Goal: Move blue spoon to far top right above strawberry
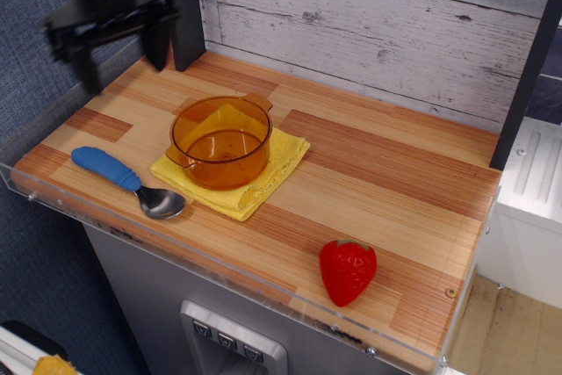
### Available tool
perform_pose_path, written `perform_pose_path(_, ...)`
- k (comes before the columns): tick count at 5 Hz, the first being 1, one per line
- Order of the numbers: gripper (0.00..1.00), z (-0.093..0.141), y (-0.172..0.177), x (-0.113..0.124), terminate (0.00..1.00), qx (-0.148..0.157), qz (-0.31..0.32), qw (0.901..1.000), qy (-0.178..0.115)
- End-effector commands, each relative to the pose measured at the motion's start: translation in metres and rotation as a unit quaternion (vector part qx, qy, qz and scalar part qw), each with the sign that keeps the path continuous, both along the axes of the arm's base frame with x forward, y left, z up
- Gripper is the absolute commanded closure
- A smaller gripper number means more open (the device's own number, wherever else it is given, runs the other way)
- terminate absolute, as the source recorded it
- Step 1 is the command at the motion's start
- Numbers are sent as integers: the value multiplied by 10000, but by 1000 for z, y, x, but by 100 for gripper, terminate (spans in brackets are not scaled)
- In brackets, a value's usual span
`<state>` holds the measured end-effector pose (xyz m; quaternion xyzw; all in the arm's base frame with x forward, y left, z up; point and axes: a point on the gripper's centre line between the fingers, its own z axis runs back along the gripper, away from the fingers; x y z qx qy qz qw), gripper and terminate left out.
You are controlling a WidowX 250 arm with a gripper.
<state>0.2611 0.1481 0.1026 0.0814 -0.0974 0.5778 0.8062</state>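
Note:
The blue spoon (123,181) lies flat at the front left of the wooden table, blue handle to the left, silver bowl to the right. The red strawberry (347,270) sits near the front right edge. My black gripper (123,59) hangs open and empty in the air above the table's back left, well above and behind the spoon, its two fingers spread wide.
An orange see-through pot (220,140) stands on a folded yellow cloth (272,169) right of the spoon. A clear plastic lip (219,265) runs along the front edge. A white plank wall (378,24) backs the table, with a dark post (527,68) at the right.

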Motion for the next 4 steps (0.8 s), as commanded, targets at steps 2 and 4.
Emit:
perform_pose_path(2,0,-43,12,-26,0,-92,978,9940,-491)
perform_pose_path(4,0,-62,22,-11,0,-275,1115,9892,-915)
